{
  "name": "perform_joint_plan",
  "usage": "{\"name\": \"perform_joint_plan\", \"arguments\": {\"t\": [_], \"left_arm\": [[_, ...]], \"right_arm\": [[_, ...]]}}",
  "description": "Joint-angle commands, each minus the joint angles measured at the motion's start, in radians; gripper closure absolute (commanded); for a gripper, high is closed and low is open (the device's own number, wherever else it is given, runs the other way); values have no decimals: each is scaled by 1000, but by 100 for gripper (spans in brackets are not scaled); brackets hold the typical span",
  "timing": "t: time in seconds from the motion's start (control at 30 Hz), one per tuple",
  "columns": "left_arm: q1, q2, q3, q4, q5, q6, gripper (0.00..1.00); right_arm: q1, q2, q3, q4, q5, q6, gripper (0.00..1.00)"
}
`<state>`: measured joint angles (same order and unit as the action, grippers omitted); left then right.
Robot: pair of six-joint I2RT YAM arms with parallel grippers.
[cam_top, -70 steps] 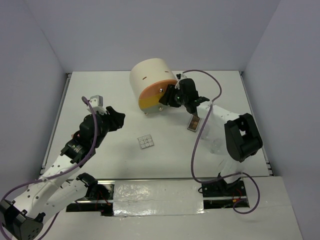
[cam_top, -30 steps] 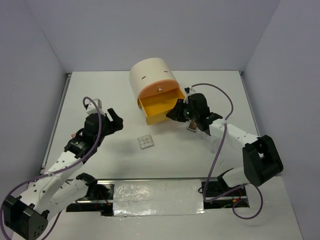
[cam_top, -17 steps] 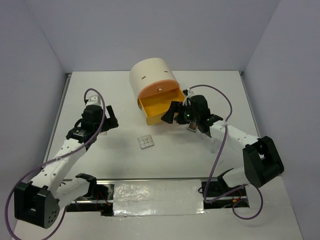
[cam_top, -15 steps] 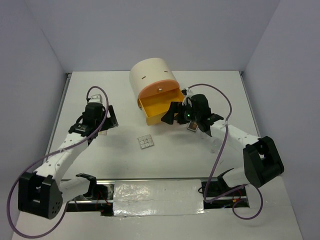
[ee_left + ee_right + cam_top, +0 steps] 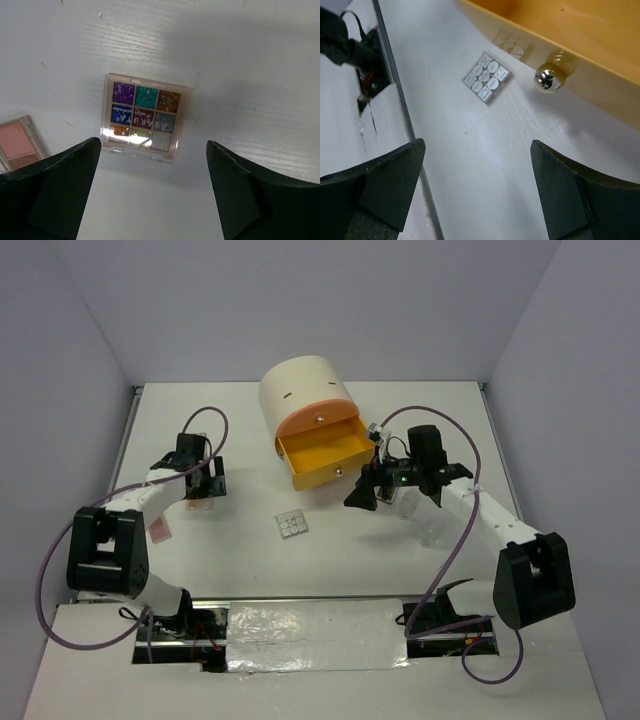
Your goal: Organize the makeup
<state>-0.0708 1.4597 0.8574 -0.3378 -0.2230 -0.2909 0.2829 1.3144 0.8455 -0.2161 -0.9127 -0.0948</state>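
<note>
A square multicolour palette (image 5: 145, 117) lies flat on the white table, just ahead of my open, empty left gripper (image 5: 150, 200). A pinkish card (image 5: 17, 142) lies to its left and also shows in the top view (image 5: 160, 530). A square grey-white palette (image 5: 292, 524) lies mid-table and shows in the right wrist view (image 5: 486, 76). My right gripper (image 5: 363, 496) is open and empty, just right of the pulled-out orange drawer (image 5: 325, 455) and apart from its silver knob (image 5: 549, 77). My left gripper (image 5: 207, 485) hovers at the table's left.
The cream cylindrical unit (image 5: 303, 390) stands at the back centre with its orange drawer open toward me. A faint clear little item (image 5: 430, 530) lies under the right forearm. The taped front table edge with a black bracket (image 5: 350, 40) is near.
The drawer was pulled open. My right gripper has let go of the knob and drawn back to the right. My left arm has swung left over the multicolour palette.
</note>
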Motion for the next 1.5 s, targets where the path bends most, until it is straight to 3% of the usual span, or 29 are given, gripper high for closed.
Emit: {"name": "perform_joint_plan", "arguments": {"t": [0.0,0.53,0.67,0.7,0.83,1.0,1.07,1.13,1.2,1.3,1.33,1.37,1.4,1.47], "left_arm": [[20,62,63,29,-7,58,1],[66,237,111,48,71,101,4],[66,249,97,57,125,95,26],[92,234,89,65,152,78,50],[92,163,62,79,180,53,72],[69,-80,16,141,352,16,79],[-19,-193,6,207,452,12,79],[-69,-273,11,273,490,12,79],[-150,-306,32,318,520,12,79],[-248,-305,106,368,504,2,80],[-271,-283,130,365,484,-1,80],[-294,-271,152,368,475,-4,80],[-341,-257,199,368,450,2,79],[-414,-210,267,352,418,53,78]], "right_arm": [[-17,-72,53,-117,-75,-219,7],[-33,-147,99,-261,-109,-488,4],[-34,-149,135,-426,-205,-747,4],[-31,-149,157,-536,-247,-930,4],[-30,-156,165,-569,-241,-1016,4],[-28,-208,132,-470,-183,-1018,0],[-15,-332,37,-233,-100,-873,0],[-10,-368,-41,-81,-60,-827,0],[-4,-353,-37,-101,-72,-860,1],[-2,-273,93,-322,-127,-916,29],[-2,-259,107,-336,-132,-904,51],[-2,-250,118,-341,-133,-895,59],[-2,-251,121,-341,-130,-887,64],[-4,-279,99,-304,-123,-878,65]]}}
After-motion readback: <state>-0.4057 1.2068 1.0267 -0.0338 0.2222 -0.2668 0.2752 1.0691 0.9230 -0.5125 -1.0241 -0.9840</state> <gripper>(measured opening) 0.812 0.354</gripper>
